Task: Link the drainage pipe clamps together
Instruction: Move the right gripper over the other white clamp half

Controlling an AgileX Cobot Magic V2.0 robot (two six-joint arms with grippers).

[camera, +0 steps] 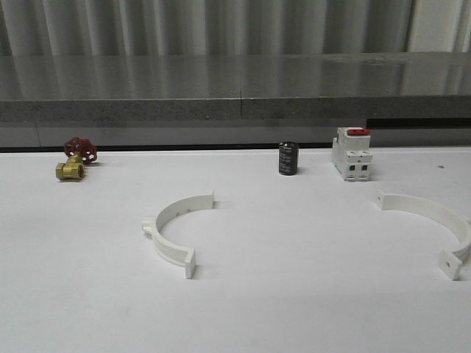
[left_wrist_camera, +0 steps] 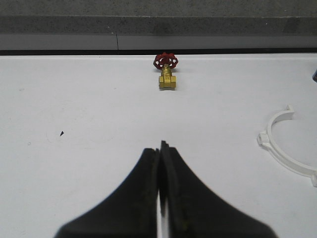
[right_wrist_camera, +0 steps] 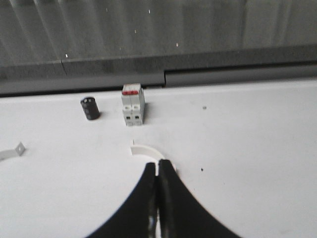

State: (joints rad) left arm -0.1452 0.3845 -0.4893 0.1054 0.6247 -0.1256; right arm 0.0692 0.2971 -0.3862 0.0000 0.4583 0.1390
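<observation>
Two white half-ring drainage pipe clamps lie apart on the white table. One clamp (camera: 176,208) is left of centre with its open side facing right; the left wrist view has it at its right edge. The other clamp (camera: 423,207) lies at the far right edge. In the right wrist view one end of this right-hand clamp (right_wrist_camera: 147,149) pokes out just beyond my fingertips, and a tab of the other clamp (right_wrist_camera: 15,151) shows too. My left gripper (left_wrist_camera: 161,148) is shut on nothing, over bare table. My right gripper (right_wrist_camera: 158,166) is shut too, holding nothing.
A brass valve with a red handwheel (camera: 73,158) stands at the back left. A black cylinder (camera: 288,158) and a white boxy switch with a red top (camera: 352,153) stand at the back right. A grey ledge (camera: 235,110) runs along the table's far edge.
</observation>
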